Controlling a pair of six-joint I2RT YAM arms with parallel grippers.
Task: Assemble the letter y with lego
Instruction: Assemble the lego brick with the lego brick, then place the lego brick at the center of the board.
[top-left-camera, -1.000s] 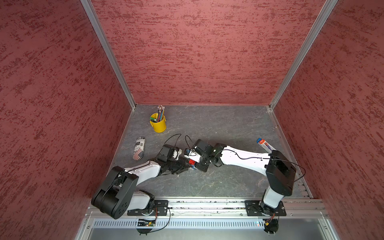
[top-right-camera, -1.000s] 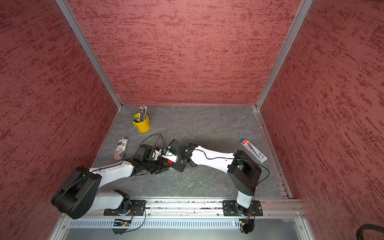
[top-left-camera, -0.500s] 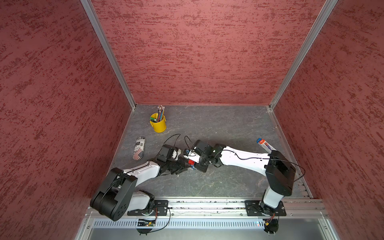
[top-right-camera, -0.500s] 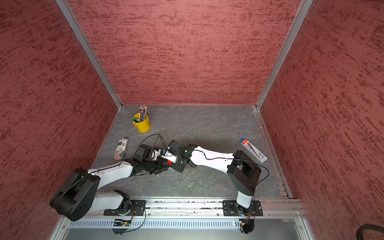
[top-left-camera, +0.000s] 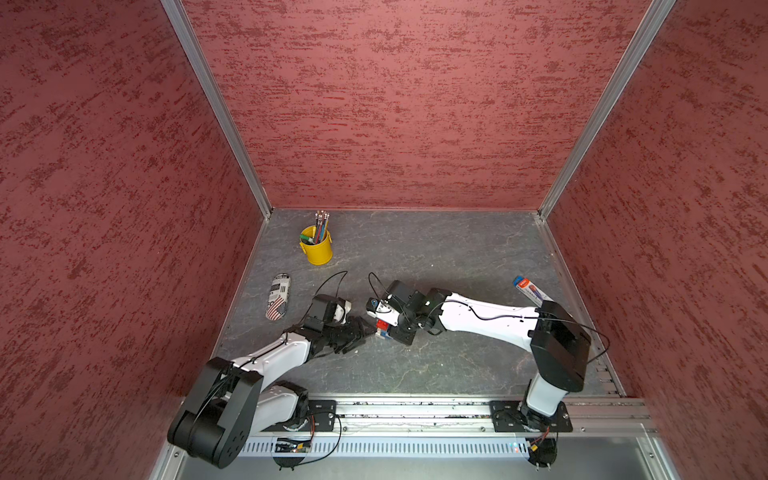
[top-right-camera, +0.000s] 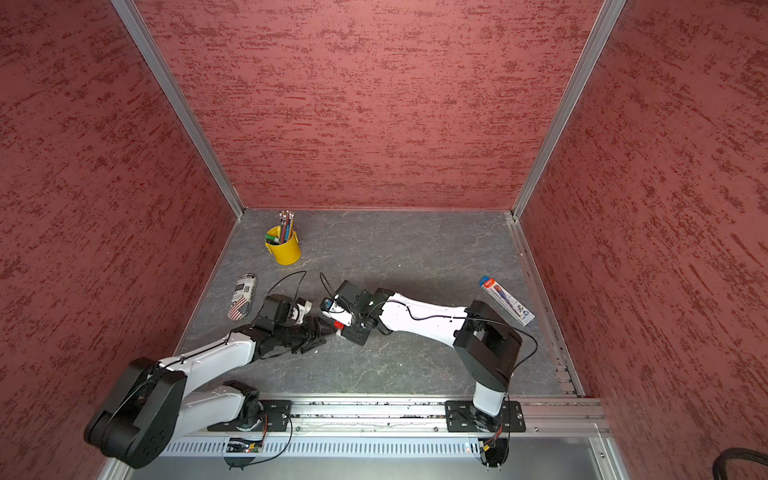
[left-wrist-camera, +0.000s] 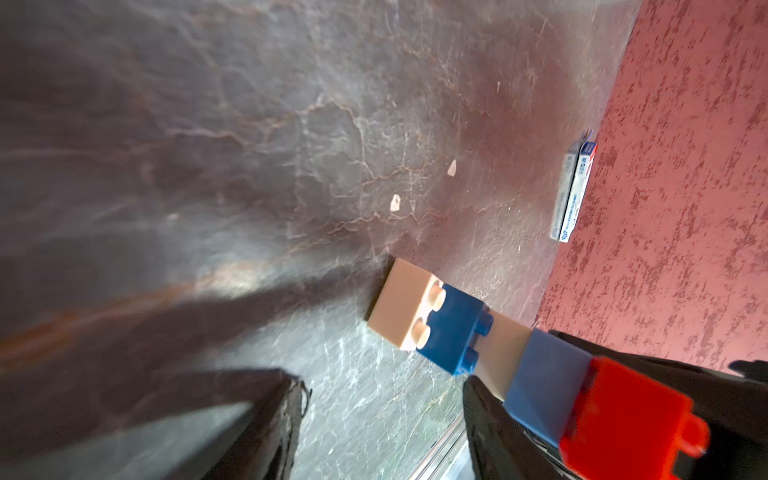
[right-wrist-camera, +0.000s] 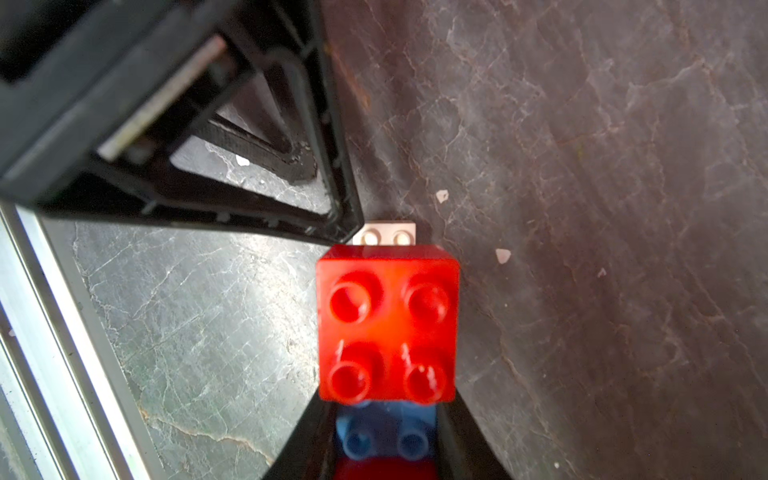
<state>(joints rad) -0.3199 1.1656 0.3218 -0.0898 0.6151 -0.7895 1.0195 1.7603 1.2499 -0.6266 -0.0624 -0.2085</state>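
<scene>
- Nearest to us, the metal rail (top-left-camera: 415, 409) runs along the front edge of the worktop (top-left-camera: 457, 257), and both arms are mounted on it.
- A little further in, near the middle of the worktop, the two pincers stand tip to tip in both top views.
- The left pincer (left-wrist-camera: 380, 386) has its two fingers spread, and we see bare worktop between them. One finger (left-wrist-camera: 486, 411) is just beside the bricks, but we cannot tell if it touches them.
- The right pincer (right-wrist-camera: 386, 453) is pinching the lego letter y (top-left-camera: 382, 326) at its forked end. There a red brick (right-wrist-camera: 386, 324) sits over a light blue brick (right-wrist-camera: 384, 432).
- From this grip the stem points away and down to the worktop. It ends with a dark blue brick (left-wrist-camera: 453, 332) and then the white tail brick (left-wrist-camera: 405, 307). The tail is very low over the surface, and we cannot tell if it rests on it.
- Further back on the left side lies a flag-printed pouch (top-left-camera: 277, 297), apart from the arms.
- On the right side, close to the wall, lies a long carton (top-left-camera: 532, 289) in blue, white and red.
- Farthest, near the back left corner, a yellow cup (top-left-camera: 316, 249) stands upright with pencils (top-left-camera: 321, 226) in it.
</scene>
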